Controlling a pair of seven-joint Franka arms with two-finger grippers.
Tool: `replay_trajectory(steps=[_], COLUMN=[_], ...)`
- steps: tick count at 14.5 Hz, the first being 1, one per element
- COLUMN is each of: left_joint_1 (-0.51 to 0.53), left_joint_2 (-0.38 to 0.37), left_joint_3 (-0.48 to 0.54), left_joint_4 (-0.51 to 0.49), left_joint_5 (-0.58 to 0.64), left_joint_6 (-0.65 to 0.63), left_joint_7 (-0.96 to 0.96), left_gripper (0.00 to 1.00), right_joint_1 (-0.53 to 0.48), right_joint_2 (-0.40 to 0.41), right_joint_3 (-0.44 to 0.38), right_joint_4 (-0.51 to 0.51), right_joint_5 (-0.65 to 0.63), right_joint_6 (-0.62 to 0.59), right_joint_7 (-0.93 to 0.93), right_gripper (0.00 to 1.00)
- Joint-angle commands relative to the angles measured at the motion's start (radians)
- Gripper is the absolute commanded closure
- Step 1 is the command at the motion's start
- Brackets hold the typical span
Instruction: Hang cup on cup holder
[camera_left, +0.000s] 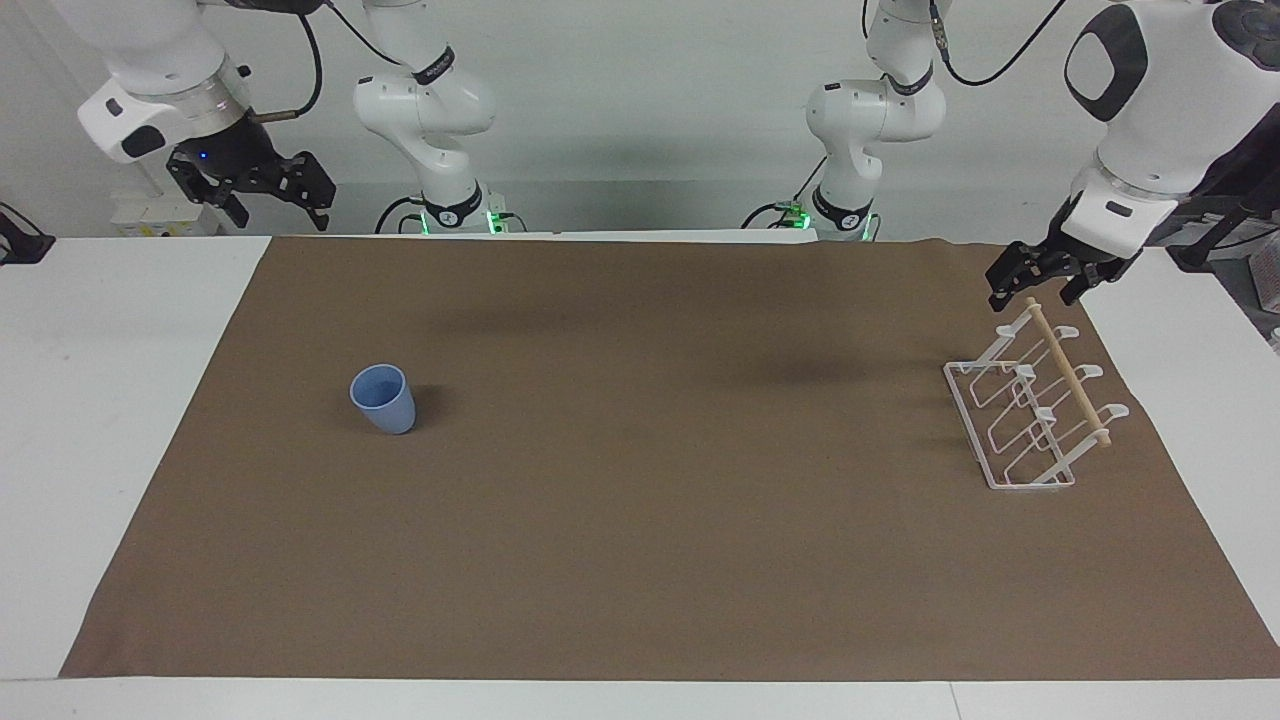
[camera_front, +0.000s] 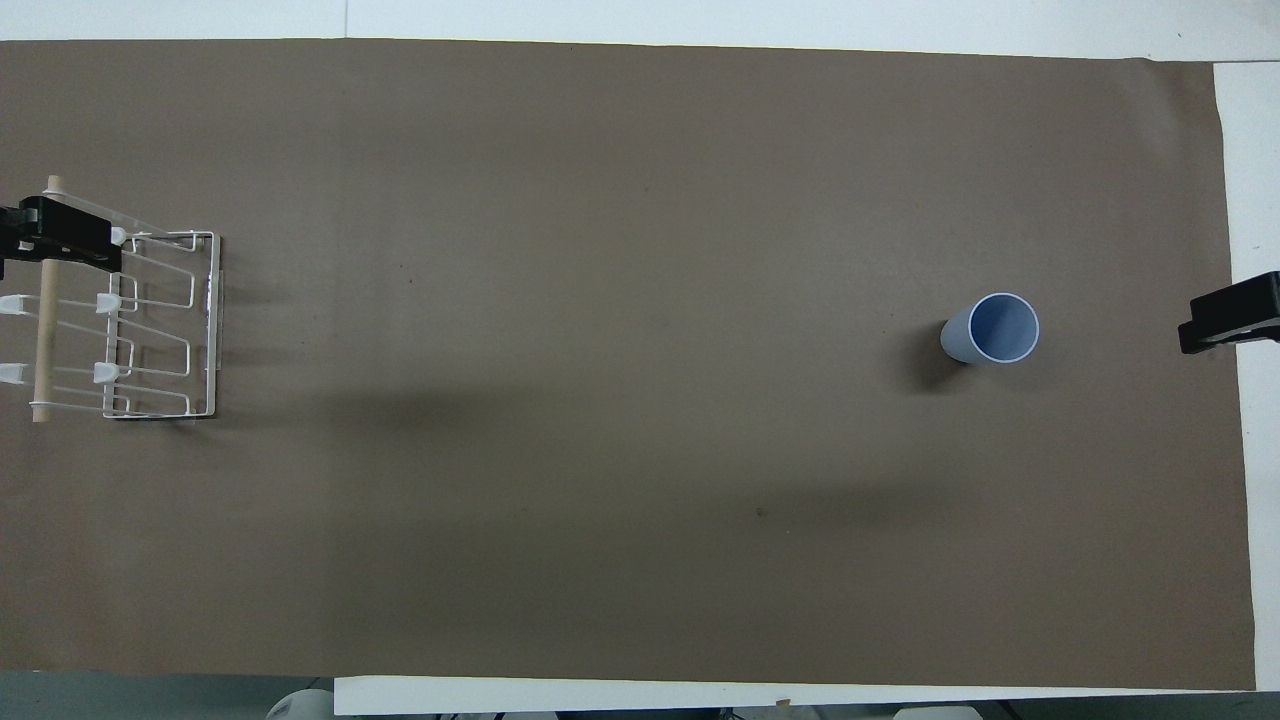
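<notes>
The light-blue cup (camera_left: 383, 399) stands upright with its mouth up on the brown cloth, toward the right arm's end of the table; it also shows in the overhead view (camera_front: 990, 328). The white wire cup holder (camera_left: 1010, 425) with its wooden dowel (camera_left: 1068, 372) stands toward the left arm's end, and shows in the overhead view too (camera_front: 160, 330). My left gripper (camera_left: 1037, 292) hangs open and empty over the cup holder, above its dowel (camera_front: 42, 330), and shows from above as well (camera_front: 60, 240). My right gripper (camera_left: 268, 200) waits open and empty, raised over the table's edge at the cup's end (camera_front: 1225, 322).
The brown cloth (camera_left: 640, 520) covers most of the white table (camera_left: 100, 400), which shows bare at both ends. The two arm bases (camera_left: 450, 210) (camera_left: 840, 210) stand at the robots' edge of the table.
</notes>
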Motion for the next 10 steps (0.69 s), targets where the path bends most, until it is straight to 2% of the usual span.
replay_trajectory(steps=[1,3,5,7,10], left_joint_1=[0.004,0.004,0.004,0.004,0.004], left_joint_2=[-0.026,-0.026,-0.026,-0.026,-0.026], left_joint_3=[-0.001,-0.001,0.001,0.001,-0.001], left_joint_4=[-0.022,-0.022,-0.022,-0.022,-0.022], left_joint_5=[-0.003,-0.003,-0.003,-0.003,-0.003], left_joint_6=[-0.010,-0.010,-0.010,-0.010,-0.008], left_joint_7=[-0.005,-0.005,-0.005,-0.005,-0.005], left_gripper=[0.00,0.00,0.00,0.00,0.00], right_joint_1=[-0.005,-0.004,-0.005,-0.011,-0.019], right_joint_2=[-0.006,-0.006,-0.024,-0.049,-0.038], right_joint_3=[0.001,0.001,0.001,0.001,-0.001], right_joint_4=[-0.011,-0.011,-0.052,-0.141,-0.277], right_joint_5=[0.007,0.007,0.007,0.006,0.015], right_joint_6=[0.014,0.015,0.052,0.162,0.351], right_joint_7=[-0.012,-0.010,-0.015,-0.050,-0.115], right_gripper=[0.00,0.00,0.00,0.00,0.00])
